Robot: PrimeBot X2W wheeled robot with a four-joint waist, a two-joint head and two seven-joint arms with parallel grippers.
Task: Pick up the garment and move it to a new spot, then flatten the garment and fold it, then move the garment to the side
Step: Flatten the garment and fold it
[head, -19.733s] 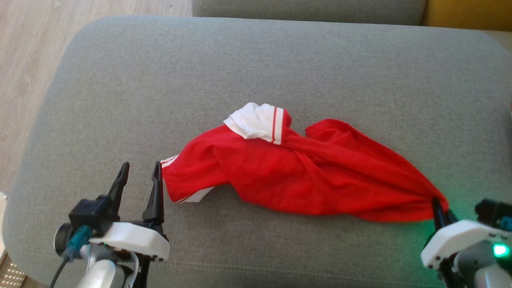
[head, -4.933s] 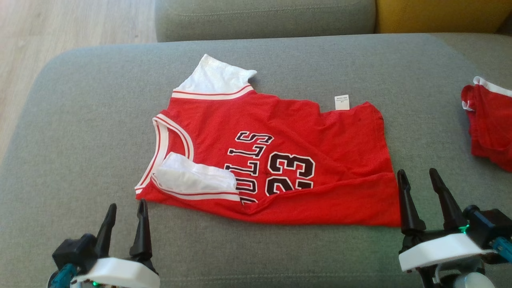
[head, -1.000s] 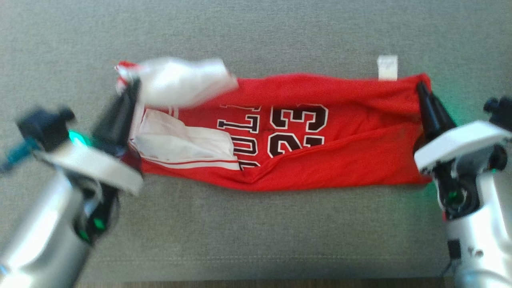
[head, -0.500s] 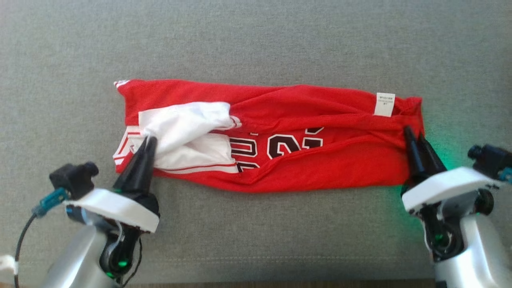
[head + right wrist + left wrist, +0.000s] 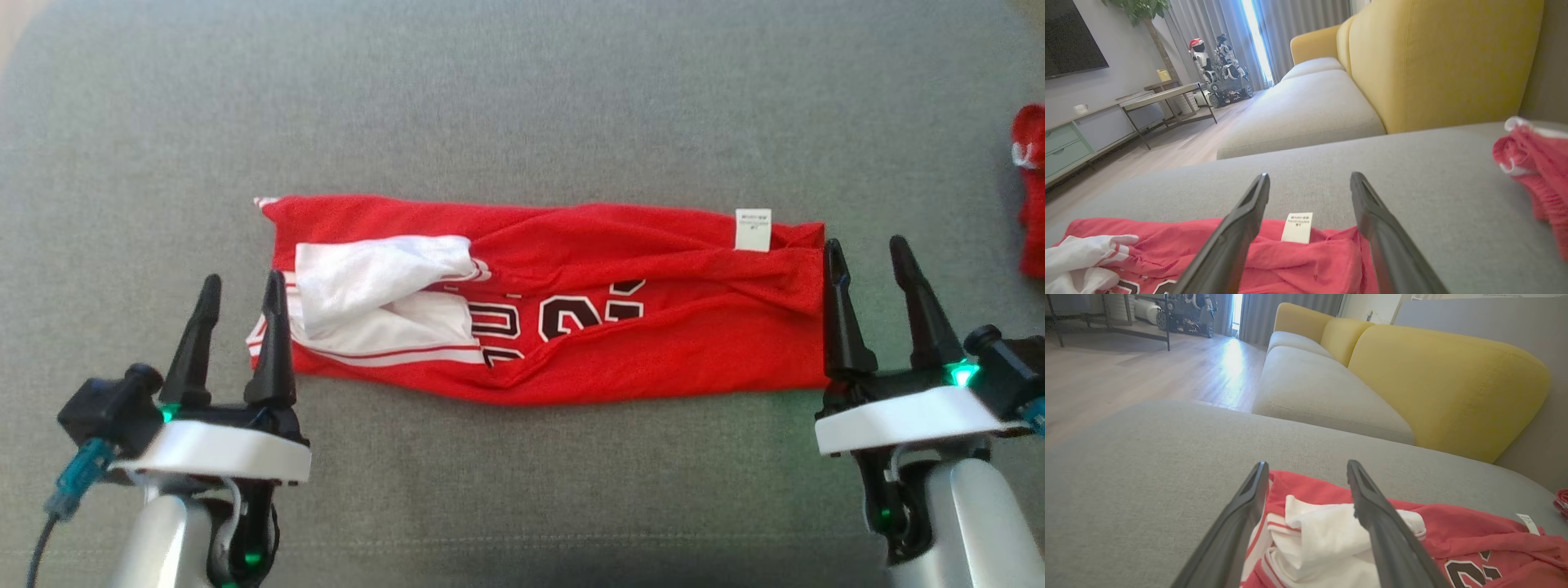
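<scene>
Evidently the folding step is in hand. At eight o'clock in the head view the left gripper (image 5: 243, 280) stands with its two dark fingers spread wide and nothing between them, the inner finger at the collar end of the red fabric basketball jersey (image 5: 653, 343), white-trimmed and black-lettered. The jersey lies mid-view as a long narrow band running from nine to three o'clock. Its far edge is doubled over toward the robot, so the lettering is half covered. A bunched white sleeve panel (image 5: 375, 273) sits at its left end and a small white care label (image 5: 752, 228) near its right. At four o'clock the right gripper (image 5: 864, 243) is likewise spread wide and empty, at the hem end.

The lengthwise fold looks laid. The next move probably calls for smoothing the rumpled panel, then pinching one end and carrying it across to the other.

The surface is a broad grey woven-fabric cushion (image 5: 522, 106), likely soft enough to yield under pressing fingertips. At two o'clock a second crumpled red garment (image 5: 1030, 188) lies well apart. The left wrist view shows a pale wooden floor (image 5: 1126, 375) at ten o'clock and a mustard-yellow sofa back (image 5: 1437, 375) at two.
</scene>
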